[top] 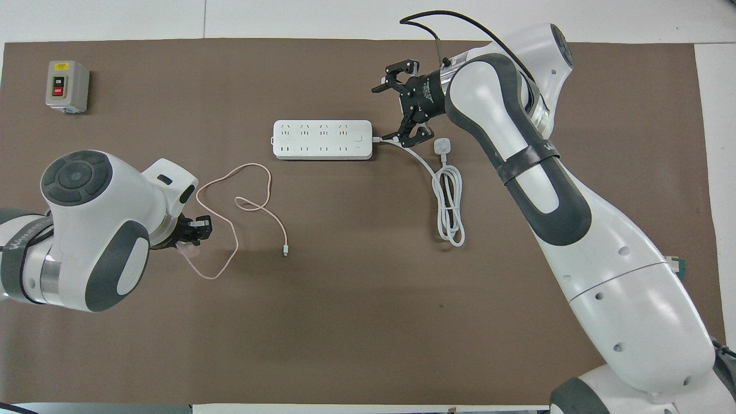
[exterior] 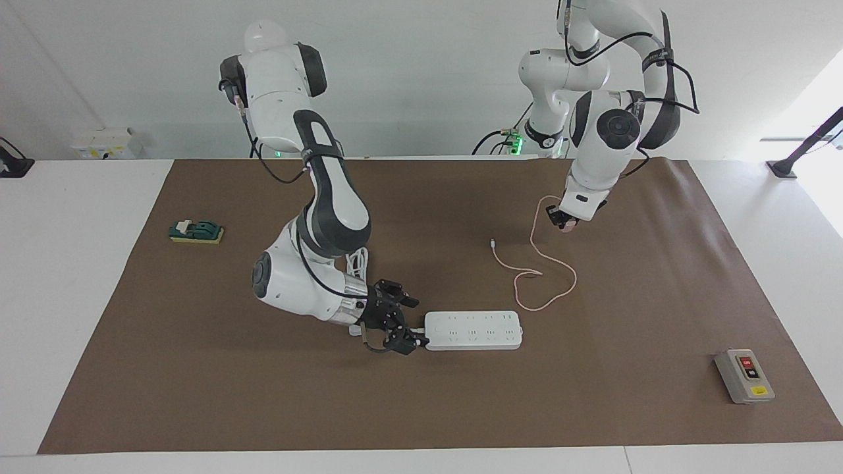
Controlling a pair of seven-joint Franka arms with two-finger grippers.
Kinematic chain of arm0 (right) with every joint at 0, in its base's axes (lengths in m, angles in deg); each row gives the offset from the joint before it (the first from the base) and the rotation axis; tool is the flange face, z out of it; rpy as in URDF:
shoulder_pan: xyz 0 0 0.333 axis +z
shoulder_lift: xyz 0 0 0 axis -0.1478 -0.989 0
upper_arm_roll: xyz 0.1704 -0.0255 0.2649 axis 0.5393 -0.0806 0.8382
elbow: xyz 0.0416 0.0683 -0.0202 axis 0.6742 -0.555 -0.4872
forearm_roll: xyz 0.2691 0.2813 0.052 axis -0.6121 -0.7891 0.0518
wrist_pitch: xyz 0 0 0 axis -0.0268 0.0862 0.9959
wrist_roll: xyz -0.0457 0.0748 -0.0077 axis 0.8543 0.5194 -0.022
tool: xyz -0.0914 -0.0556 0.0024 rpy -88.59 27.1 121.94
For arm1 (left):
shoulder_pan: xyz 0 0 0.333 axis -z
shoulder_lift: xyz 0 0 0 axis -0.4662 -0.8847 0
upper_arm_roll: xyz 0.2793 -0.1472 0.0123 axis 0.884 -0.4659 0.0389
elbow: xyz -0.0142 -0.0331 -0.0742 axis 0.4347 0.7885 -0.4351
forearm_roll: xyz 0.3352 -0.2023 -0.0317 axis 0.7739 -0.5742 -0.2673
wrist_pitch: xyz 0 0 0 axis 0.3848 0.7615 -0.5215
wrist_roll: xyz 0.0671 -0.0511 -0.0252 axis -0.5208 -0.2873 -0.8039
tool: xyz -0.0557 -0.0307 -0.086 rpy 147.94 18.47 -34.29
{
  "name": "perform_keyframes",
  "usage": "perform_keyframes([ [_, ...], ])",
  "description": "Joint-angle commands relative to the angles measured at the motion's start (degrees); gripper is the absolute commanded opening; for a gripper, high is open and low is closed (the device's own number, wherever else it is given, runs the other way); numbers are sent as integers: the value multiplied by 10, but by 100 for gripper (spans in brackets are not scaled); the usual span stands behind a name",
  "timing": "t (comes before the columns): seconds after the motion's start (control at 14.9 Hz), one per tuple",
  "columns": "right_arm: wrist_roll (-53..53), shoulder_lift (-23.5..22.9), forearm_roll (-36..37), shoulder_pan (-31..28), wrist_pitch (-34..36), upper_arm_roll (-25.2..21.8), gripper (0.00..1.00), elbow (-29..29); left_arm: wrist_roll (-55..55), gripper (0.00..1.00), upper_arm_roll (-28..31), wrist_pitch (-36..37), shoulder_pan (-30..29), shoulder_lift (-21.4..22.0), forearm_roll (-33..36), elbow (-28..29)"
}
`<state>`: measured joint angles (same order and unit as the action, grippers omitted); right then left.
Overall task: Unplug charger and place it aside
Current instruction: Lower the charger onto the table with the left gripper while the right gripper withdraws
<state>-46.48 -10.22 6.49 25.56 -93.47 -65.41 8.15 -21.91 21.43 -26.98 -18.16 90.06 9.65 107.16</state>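
While its thin pink cable [exterior: 544, 276] trails in loose loops over the brown mat, the charger [exterior: 568, 226] sits pinched in the left gripper [exterior: 565, 222], clear of the power strip [exterior: 473, 330] and toward the left arm's end of the table [exterior: 79, 276]; the cable's free tip lies on the mat nearer the robots than the strip. From overhead the left arm's wrist covers most of the charger, so only a pale sliver shows at the gripper; the facing view shows it better. The right gripper [exterior: 403, 324] is low at the strip's cord end, wide open and empty above the white cord where it leaves the strip; the white plug [top: 443, 146] and its coiled cord lie beside it, seen only from overhead. Bare mat lies all around the strip; a grey switch box [exterior: 744, 376] and a green block [exterior: 196, 231] sit well apart near the mat's edges.
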Motion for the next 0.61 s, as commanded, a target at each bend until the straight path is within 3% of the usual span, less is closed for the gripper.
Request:
perform_keyframes([
  [0.0,-4,92,52,-4,40,-5,100,-81,25,0,-1,-42,-38,18,-7,41],
  [0.13,3,125,87,-12,95,-19,100,-81,89,0,-1,-42,-78,15,-7,54],
  [0.27,23,162,145,-19,146,-25,100,-81,136,92,-1,-40,-121,15,-7,55],
  [0.34,43,179,171,-24,169,-26,100,-83,161,100,-1,-34,-143,16,-7,53],
  [0.54,110,219,192,-55,227,-27,100,-94,205,100,-1,-16,-184,22,-6,31],
])
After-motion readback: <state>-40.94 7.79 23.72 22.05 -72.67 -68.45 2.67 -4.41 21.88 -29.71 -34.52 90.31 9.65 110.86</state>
